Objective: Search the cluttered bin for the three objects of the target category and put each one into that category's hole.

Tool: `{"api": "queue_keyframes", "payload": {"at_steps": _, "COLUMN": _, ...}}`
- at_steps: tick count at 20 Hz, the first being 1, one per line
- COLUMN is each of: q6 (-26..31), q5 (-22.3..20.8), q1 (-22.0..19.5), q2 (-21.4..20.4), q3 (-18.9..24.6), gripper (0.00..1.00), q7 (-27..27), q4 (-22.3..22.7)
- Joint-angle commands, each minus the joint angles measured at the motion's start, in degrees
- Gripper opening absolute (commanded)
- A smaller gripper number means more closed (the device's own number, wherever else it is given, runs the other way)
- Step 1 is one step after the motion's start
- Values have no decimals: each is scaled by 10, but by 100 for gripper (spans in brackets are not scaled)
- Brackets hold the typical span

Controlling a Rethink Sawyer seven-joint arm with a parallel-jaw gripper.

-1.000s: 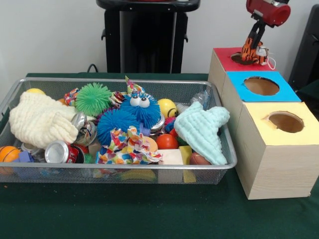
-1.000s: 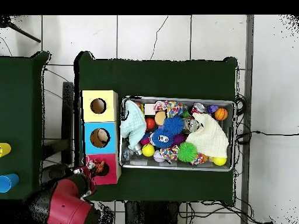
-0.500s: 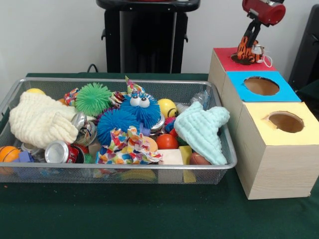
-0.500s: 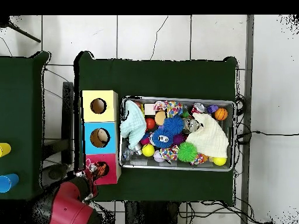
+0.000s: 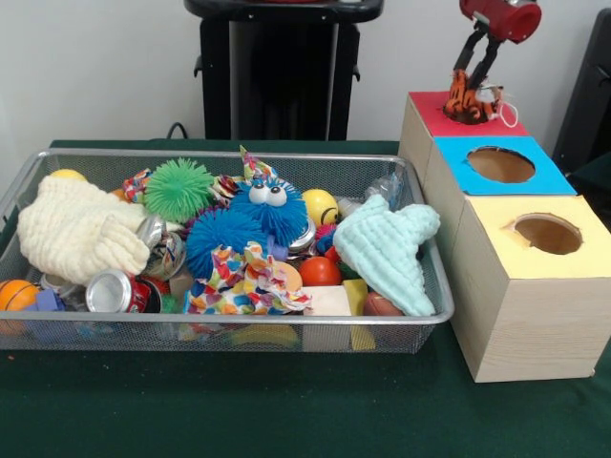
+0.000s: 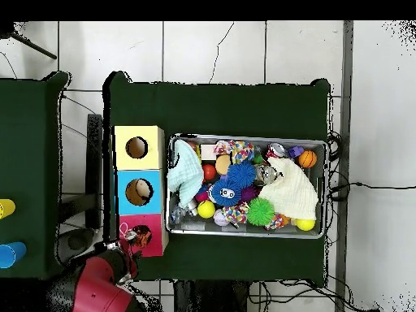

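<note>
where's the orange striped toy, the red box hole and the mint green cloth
orange striped toy (image 5: 464,98): front view, on its striped body over the red box.
red box hole (image 6: 143,237): overhead view, on the opening, partly filled by the toy.
mint green cloth (image 5: 387,248): front view, middle of its folded top.

The blue box (image 5: 500,164) and yellow box (image 5: 547,234) have open, unblocked holes. A striped toy (image 5: 465,96) sits on the red box (image 5: 431,108), blocking its hole. The wire bin (image 5: 229,331) is packed to its rim with clutter, while the green surface (image 5: 286,410) in front lies bare.
</note>
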Motion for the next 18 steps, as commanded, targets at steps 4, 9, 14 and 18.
{"api": "queue_keyframes", "payload": {"at_steps": 4, "q6": -16, "q5": -3, "q1": -12, "q2": -4, "q3": 66, "gripper": 100, "q7": 113, "q4": 24}}
{"api": "queue_keyframes", "payload": {"at_steps": 9, "q6": 11, "q5": -9, "q1": -6, "q2": -9, "q3": 47, "gripper": 100, "q7": 120, "q4": 13}}
{"api": "queue_keyframes", "payload": {"at_steps": 14, "q6": 93, "q5": -49, "q1": -2, "q2": -44, "q3": -10, "gripper": 100, "q7": 103, "q4": -17}}
{"api": "queue_keyframes", "payload": {"at_steps": 18, "q6": 142, "q5": -77, "q1": -13, "q2": -71, "q3": -34, "gripper": 100, "q7": 87, "q4": -43}}
